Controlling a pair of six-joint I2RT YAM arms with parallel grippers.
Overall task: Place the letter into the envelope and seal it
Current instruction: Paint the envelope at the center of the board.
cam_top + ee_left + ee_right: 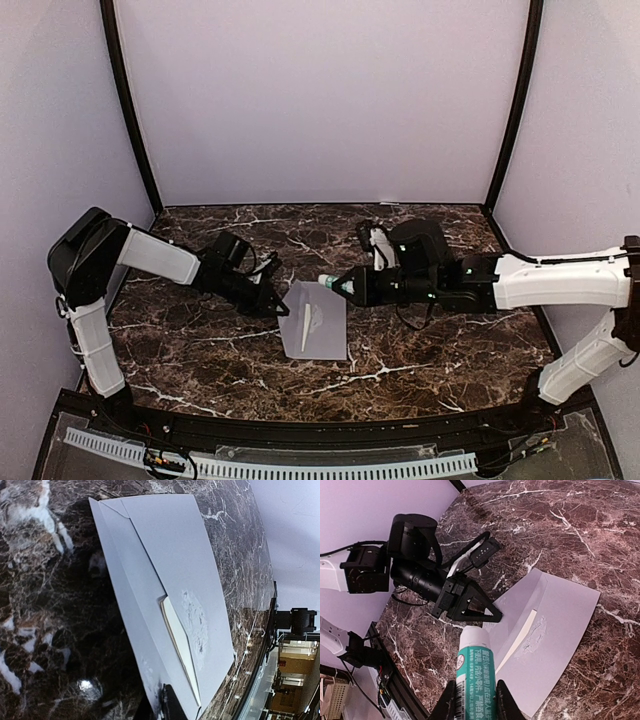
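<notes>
On a dark marble table [430, 345] between lilac walls [320, 100], the left gripper [496, 615] pinches the envelope [325, 335], letter [177, 635] peeking out beside its tips; the right gripper [476, 702] clamps a glue stick [474, 655] above

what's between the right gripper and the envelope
Only the glue stick that the right gripper itself holds, tip aimed toward the envelope. Nothing else shows between them. The left gripper sits at the envelope's far edge, off that path.
</notes>
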